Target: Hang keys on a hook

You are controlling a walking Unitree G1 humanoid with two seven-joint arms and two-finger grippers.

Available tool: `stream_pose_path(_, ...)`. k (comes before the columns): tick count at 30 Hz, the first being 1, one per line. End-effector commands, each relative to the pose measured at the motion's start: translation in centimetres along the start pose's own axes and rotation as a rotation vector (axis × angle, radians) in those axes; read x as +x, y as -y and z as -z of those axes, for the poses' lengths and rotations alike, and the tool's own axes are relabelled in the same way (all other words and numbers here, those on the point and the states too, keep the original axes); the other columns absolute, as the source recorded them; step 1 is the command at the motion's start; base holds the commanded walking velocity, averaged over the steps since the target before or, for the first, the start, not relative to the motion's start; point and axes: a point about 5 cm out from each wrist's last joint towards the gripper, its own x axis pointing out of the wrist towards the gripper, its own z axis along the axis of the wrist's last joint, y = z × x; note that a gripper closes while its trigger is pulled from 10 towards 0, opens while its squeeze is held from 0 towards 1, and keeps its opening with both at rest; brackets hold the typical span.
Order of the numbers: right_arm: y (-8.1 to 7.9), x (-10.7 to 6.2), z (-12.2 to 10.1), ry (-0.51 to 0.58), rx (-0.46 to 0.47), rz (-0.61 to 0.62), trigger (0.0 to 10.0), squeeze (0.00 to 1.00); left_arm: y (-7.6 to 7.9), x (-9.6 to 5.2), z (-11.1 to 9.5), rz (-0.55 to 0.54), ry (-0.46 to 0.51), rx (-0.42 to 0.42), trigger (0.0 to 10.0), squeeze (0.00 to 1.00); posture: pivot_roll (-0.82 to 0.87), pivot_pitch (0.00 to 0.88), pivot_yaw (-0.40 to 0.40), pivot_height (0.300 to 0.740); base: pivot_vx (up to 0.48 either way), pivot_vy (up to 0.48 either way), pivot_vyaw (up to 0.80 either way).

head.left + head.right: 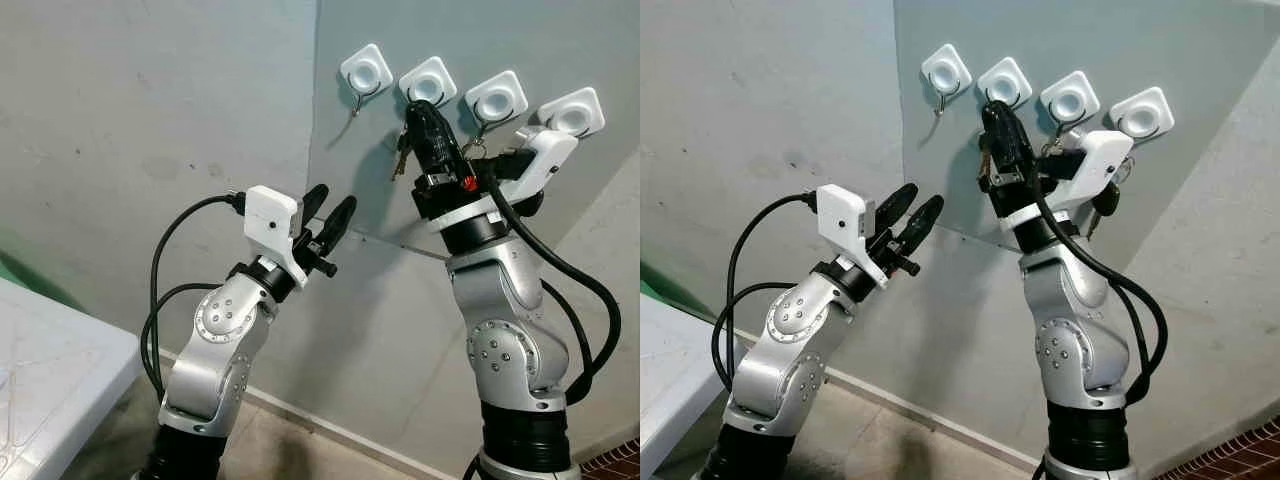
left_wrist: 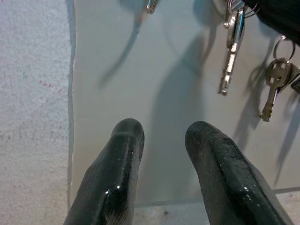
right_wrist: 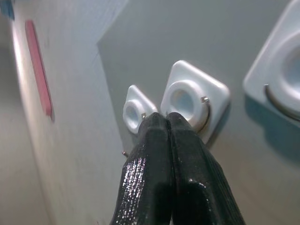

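Left eye view: four hooks (image 1: 431, 80); two grippers (image 1: 328, 220).

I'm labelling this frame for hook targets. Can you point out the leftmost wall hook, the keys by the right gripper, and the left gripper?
leftmost wall hook (image 1: 366, 70): left eye view, on its white square base.
keys (image 2: 230, 61): left wrist view, on the long silver key's shaft.
left gripper (image 1: 330, 213): left eye view, midway between its parted fingertips.

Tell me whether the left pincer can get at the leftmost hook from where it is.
Probably yes: the left pincer is open and empty below the leftmost hook, with bare wall between.
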Motion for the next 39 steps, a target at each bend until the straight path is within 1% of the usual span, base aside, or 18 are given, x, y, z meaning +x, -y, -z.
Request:
stream_pose_path(1, 0.5, 0.0, -0.4, 0.025, 0.054, 0.04, 10.0, 0.0, 0.4, 0.2, -0.5, 0.015, 0.012, 0.014, 10.0, 0.0, 0.11, 0.0, -0.051, 0.736, 0.0, 0.0, 0.0)
stream_pose_path(6, 1.0, -0.3, -0.2, 0.029, 0.129, 0.086, 10.0, 0.0, 0.4, 0.2, -0.5, 0.017, 0.013, 0.012, 10.0, 0.0, 0.11, 0.0, -0.049, 0.736, 0.0, 0.0, 0.0)
stream_pose_path(12, 1.2, -0.6, 0.0, 0.024, 0.172, 0.109, 10.0, 0.0, 0.4, 0.2, -0.6, 0.017, 0.012, 0.01, 10.0, 0.0, 0.11, 0.0, -0.048, 0.736, 0.0, 0.0, 0.0)
stream_pose_path(14, 1.4, -0.8, 0.4, 0.021, 0.248, 0.144, 10.0, 0.0, 0.3, 0.1, -0.6, 0.016, 0.012, 0.01, 10.0, 0.0, 0.11, 0.0, -0.048, 0.736, 0.0, 0.0, 0.0)
stream_pose_path(15, 1.4, -0.8, 0.4, 0.021, 0.248, 0.144, 10.0, 0.0, 0.3, 0.1, -0.6, 0.016, 0.012, 0.01, 10.0, 0.0, 0.11, 0.0, -0.048, 0.736, 0.0, 0.0, 0.0)
stream_pose_path(19, 1.7, -1.2, 0.9, 0.026, 0.369, 0.19, 10.0, 0.0, 0.3, 0.1, -0.6, 0.013, 0.011, 0.011, 10.0, 0.0, 0.11, 0.0, -0.048, 0.736, 0.0, 0.0, 0.0)
stream_pose_path(20, 1.8, -1.5, 1.1, 0.039, 0.442, 0.221, 10.0, 0.0, 0.3, 0.1, -0.7, 0.012, 0.013, 0.01, 10.0, 0.0, 0.11, 0.0, -0.048, 0.736, 0.0, 0.0, 0.0)
stream_pose_path(23, 1.8, -1.8, 1.3, 0.043, 0.492, 0.226, 10.0, 0.0, 0.3, 0.0, -0.7, 0.01, 0.014, 0.012, 10.0, 0.0, 0.11, 0.0, -0.048, 0.736, 0.0, 0.0, 0.0)
stream_pose_path(26, 1.6, -1.9, 1.5, 0.039, 0.509, 0.222, 10.0, 0.0, 0.2, 0.0, -0.7, 0.009, 0.013, 0.012, 10.0, 0.0, 0.12, 0.0, -0.047, 0.736, 0.0, 0.0, 0.0)
stream_pose_path(27, 1.5, -1.9, 1.6, 0.043, 0.527, 0.217, 10.0, 1.0, 0.2, 0.0, -0.7, 0.009, 0.012, 0.012, 10.0, 0.0, 0.12, 0.0, -0.047, 0.736, 0.0, 0.0, 0.0)
stream_pose_path(30, 1.4, -2.0, 1.6, 0.045, 0.532, 0.213, 10.0, 1.0, 0.2, 0.0, -0.7, 0.008, 0.011, 0.014, 10.0, 0.0, 0.12, 0.0, -0.046, 0.736, 0.0, 0.0, 0.0)
stream_pose_path(35, 1.1, -2.3, 1.6, 0.039, 0.492, 0.179, 10.0, 1.0, 0.2, 0.0, -0.7, 0.0, 0.01, 0.016, 10.0, 0.0, 0.12, 0.0, -0.046, 0.736, 0.0, 0.0, 0.0)
stream_pose_path(37, 1.0, -2.5, 1.7, 0.026, 0.453, 0.15, 10.0, 1.0, 0.1, 0.0, -0.7, -0.005, 0.009, 0.016, 10.0, 0.0, 0.12, 0.0, -0.046, 0.736, 0.0, 0.0, 0.0)
stream_pose_path(39, 0.8, -2.8, 1.9, -0.012, 0.376, 0.113, 10.0, 1.0, -0.1, -0.1, -0.6, -0.015, 0.009, 0.023, 10.0, 0.0, 0.12, 0.0, -0.044, 0.736, 0.0, 0.0, 0.0)
